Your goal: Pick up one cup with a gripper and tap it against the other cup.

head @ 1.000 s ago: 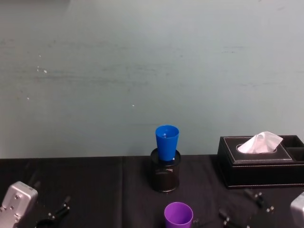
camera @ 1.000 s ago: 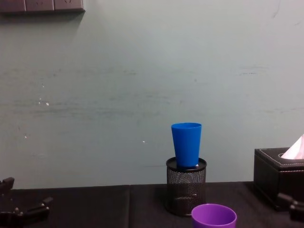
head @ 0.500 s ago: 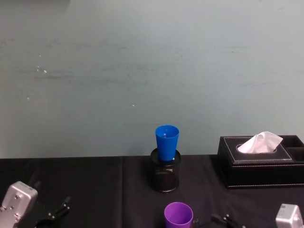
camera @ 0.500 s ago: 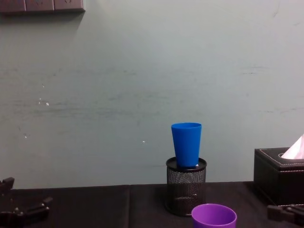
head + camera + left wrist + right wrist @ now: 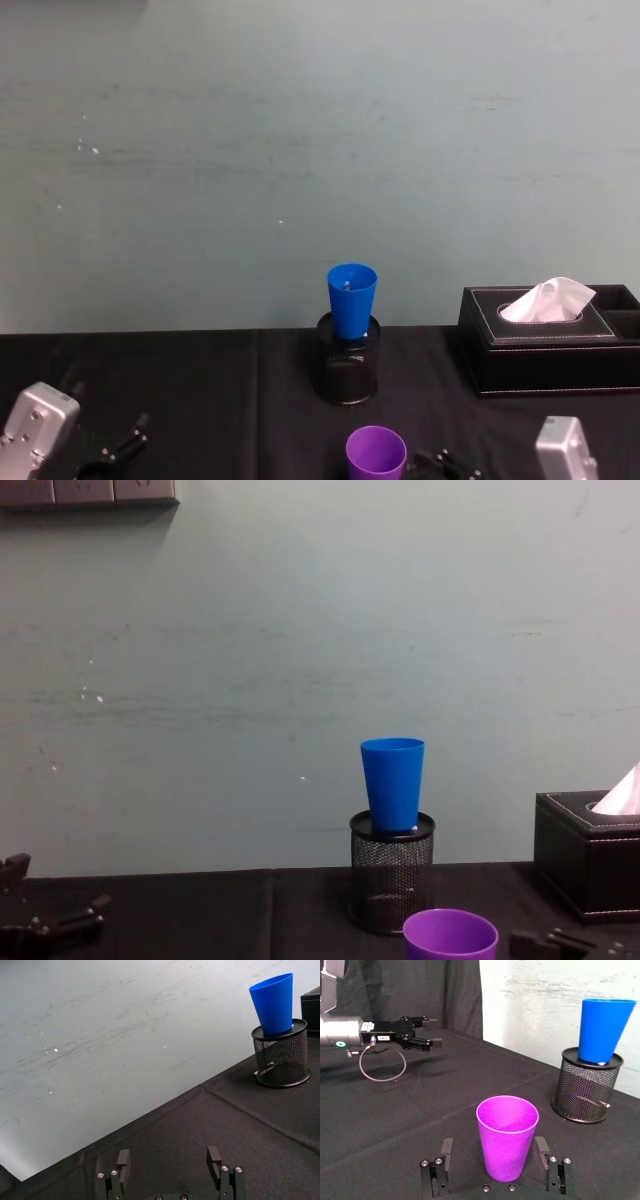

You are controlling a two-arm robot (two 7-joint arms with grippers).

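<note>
Right gripper (image 5: 493,1149) has slid left along the head view's bottom edge. Its fingers stand apart just right of the purple cup (image 5: 507,1135), bottom centre, seemingly not touching. Blue cup (image 5: 351,298) sits on the mesh holder (image 5: 347,375), centre. Approach step; next, clamp and lift. Left gripper (image 5: 168,1160) is parked lower left, fingers spread.

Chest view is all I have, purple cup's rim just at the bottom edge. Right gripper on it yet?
Observer: No. The right gripper is open, its fingers still just right of the purple cup, not yet around it.
Operator: Cup lifted?
Observer: No, it stands upright with its base on the black cloth.
Operator: Left arm?
Observer: The left gripper is open and empty, off to the left, far from the purple cup.
</note>
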